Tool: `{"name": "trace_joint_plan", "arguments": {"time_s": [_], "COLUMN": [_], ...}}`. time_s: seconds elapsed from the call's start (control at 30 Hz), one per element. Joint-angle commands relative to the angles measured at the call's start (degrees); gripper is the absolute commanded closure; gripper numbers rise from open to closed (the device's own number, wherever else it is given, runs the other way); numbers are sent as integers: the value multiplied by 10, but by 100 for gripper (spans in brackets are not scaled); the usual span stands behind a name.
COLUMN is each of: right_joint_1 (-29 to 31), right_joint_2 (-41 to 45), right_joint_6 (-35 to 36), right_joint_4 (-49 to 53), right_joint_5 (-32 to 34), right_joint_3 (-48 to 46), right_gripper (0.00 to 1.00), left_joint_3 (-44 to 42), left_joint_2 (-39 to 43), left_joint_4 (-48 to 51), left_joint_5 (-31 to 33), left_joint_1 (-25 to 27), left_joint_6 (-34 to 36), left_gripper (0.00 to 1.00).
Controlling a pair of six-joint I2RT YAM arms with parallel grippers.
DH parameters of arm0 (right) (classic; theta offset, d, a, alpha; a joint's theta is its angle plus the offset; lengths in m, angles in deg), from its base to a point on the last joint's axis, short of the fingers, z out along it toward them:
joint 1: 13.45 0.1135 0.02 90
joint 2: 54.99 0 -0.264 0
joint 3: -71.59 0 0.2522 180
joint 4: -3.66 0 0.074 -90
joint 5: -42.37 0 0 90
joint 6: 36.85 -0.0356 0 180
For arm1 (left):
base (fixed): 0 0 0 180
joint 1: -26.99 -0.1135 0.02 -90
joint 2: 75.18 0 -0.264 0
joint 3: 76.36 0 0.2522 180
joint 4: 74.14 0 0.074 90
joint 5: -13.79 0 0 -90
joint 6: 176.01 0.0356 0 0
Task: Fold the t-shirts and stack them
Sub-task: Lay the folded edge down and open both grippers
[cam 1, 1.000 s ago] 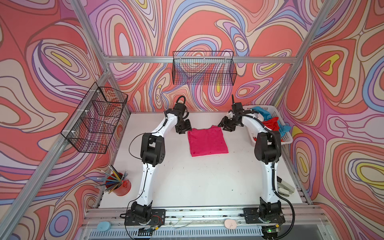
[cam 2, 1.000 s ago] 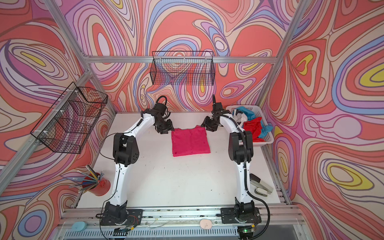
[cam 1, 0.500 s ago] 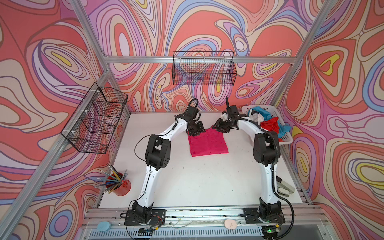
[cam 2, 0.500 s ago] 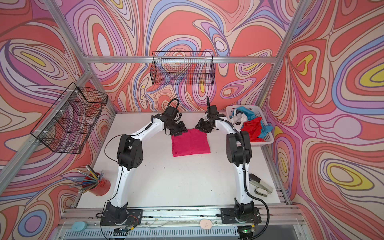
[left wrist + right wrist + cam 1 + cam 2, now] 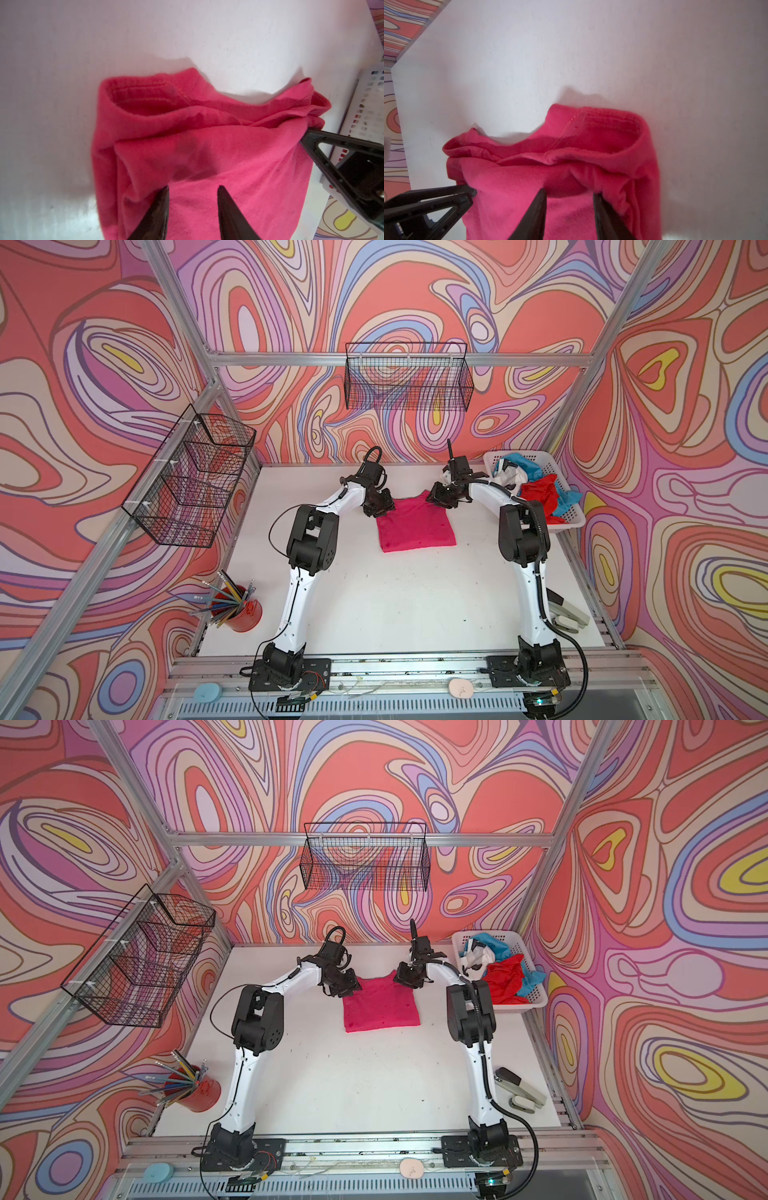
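Pink shirt cloth fills the gap between our fingers on both sides. In the left wrist view, the 2 dark fingers of our left gripper stand a little apart. Their tips are down on the cloth, with a soft pink bump between them. In the right wrist view, the 2 fingers of our right gripper stand the same way, with a pink fold bunched up between the tips. We cannot tell if either pair is squeezing the cloth or just resting on it.

Our left gripper is at the far left corner of the shirt and our right gripper is at the far right corner. Each wrist view also shows a finger of the other gripper touching the shirt's edge. The far edge, with its stitched band, curls up a bit off the table and throws a shadow on it.

In both top views the shirt is folded into a neat block. It lies on the white table, near the far side and about in the middle, between our 2 arms.

To the right of it, in the far right corner, stands a white basket. In it lie a red shirt, a blue shirt and a white shirt, all crumpled.

At the near left stands a red cup full of pencils. At the near right lies a stapler.
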Motion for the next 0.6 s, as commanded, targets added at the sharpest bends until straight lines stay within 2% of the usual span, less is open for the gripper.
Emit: {"name": "trace_joint_plan", "arguments": {"time_s": [0.0,0.17,0.27,0.4,0.57], "right_joint_1": [-4,-3,-2,0,3], "right_joint_2": [-15,9,30,61,99], "right_joint_6": [9,7,7,-1,2], "right_joint_4": [33,37,34,32,57], "right_joint_5": [45,50,45,40,44], "right_joint_3": [-25,-47,-59,-55,-36], "right_gripper": [60,59,56,53,51], "left_joint_3": [-35,-44,-43,-43,-47], "left_joint_2": [-13,4,20,50,85], "left_joint_4": [57,61,63,35,27], "left_joint_5": [50,60,62,34,1], "left_joint_1": [-12,-12,-12,-13,-12], "left_joint_6": [15,29,36,37,36], "left_gripper": [59,58,52,42,38]}}
